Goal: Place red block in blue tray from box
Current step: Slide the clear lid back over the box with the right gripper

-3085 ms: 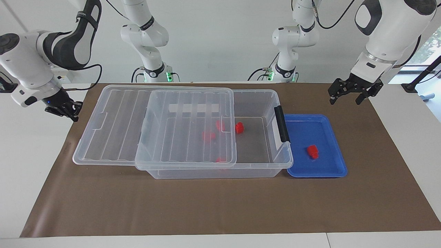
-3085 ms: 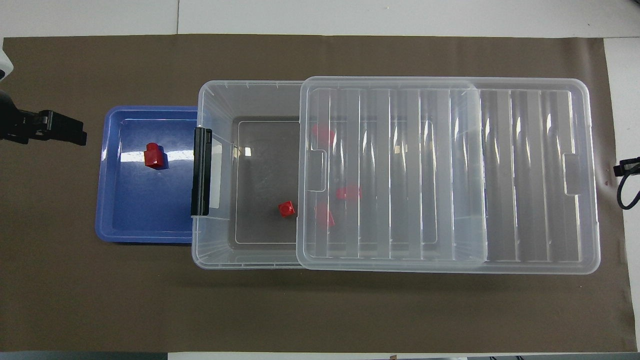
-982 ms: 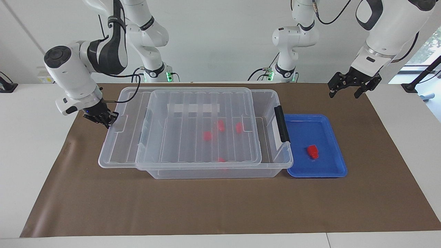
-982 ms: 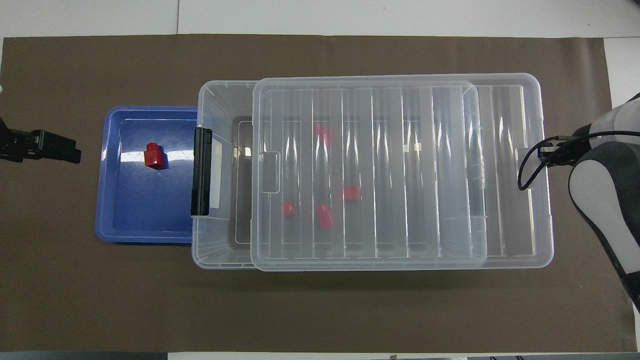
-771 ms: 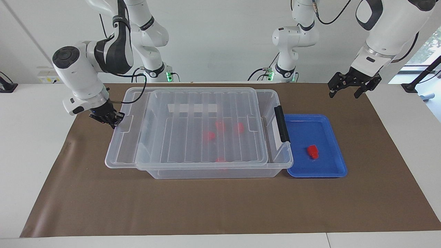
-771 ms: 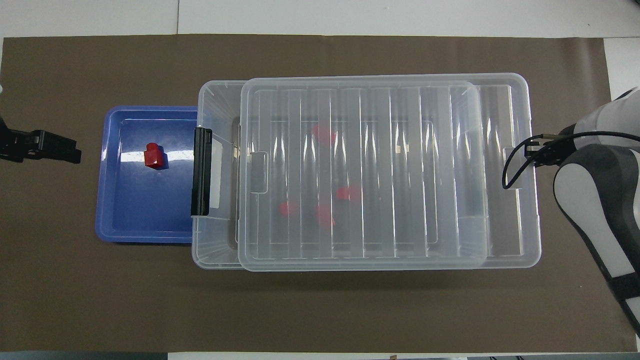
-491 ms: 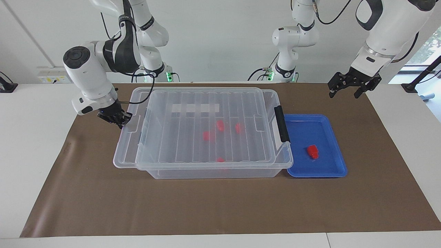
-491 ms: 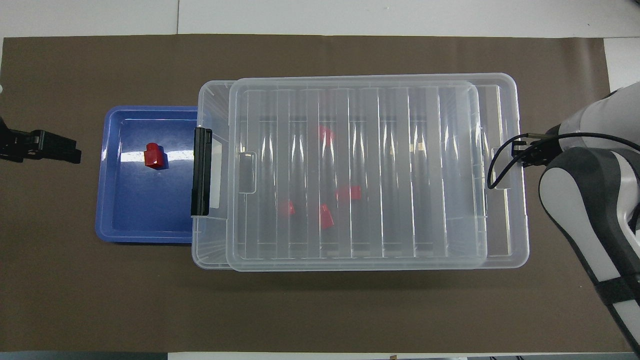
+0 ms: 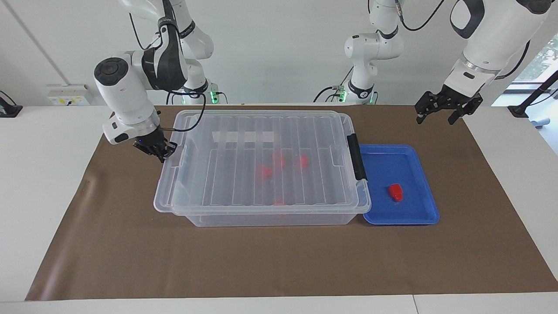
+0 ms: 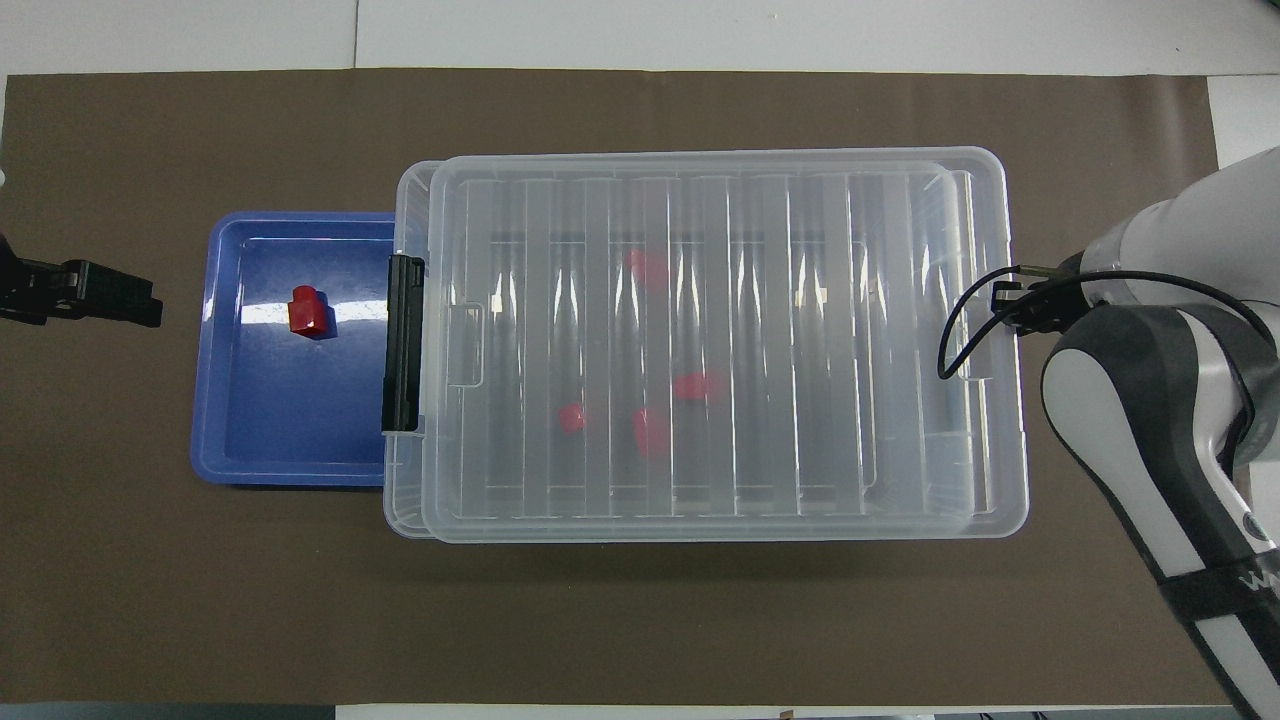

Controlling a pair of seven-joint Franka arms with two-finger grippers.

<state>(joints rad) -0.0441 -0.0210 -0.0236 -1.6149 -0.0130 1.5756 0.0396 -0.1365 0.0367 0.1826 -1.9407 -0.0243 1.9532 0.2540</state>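
The clear box stands mid-table with its ribbed lid lying over nearly all of it. Several red blocks show blurred through the lid. One red block lies in the blue tray, which sits against the box's latch end. My right gripper is shut and touches the lid's end tab at the right arm's end. My left gripper is open and empty in the air past the tray, at the left arm's end.
The black latch stands up between box and tray. A brown mat covers the table. In the overhead view the right arm hides only part of its own gripper. The lid overhangs the box slightly at the right arm's end.
My right gripper has moved in to the lid's end tab and slid the lid toward the latch end, covering the blocks. The left arm has barely moved.
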